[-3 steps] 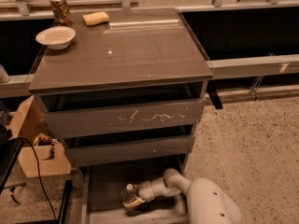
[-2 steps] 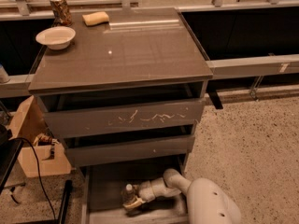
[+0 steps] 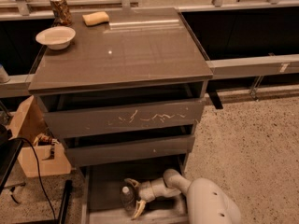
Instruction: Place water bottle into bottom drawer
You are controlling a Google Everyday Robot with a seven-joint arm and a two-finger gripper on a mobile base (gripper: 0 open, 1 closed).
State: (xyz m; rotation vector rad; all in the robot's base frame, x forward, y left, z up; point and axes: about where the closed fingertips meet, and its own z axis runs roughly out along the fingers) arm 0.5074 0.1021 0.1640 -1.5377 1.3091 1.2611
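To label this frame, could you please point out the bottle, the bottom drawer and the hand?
bottle (image 3: 125, 195): camera view, on its clear body.
bottom drawer (image 3: 103, 185): camera view, on its bare floor.
hand (image 3: 132, 199): camera view, its front end, in the drawer at the bottle.

My gripper (image 3: 130, 199) is low inside the bottom drawer (image 3: 105, 190), below the desk's front edge, right at the water bottle (image 3: 126, 202), which is thin clear plastic with a white plastic cap. My arm (image 3: 210, 204) has a smooth, off-white, faintly glossy plastic shell. The drawer's inside is matt grey. The desk top (image 3: 140, 55) is smooth, glossy grey-brown and catches glare. The upper drawer front (image 3: 140, 118) is matt with pale scratches. At the back left corner stands a shiny metal can (image 3: 60, 9), near the left edge a glossy white bowl (image 3: 56, 36), and by the back edge a matt, porous yellow sponge (image 3: 96, 17). The floor (image 3: 247, 139) is rough, speckled stone.
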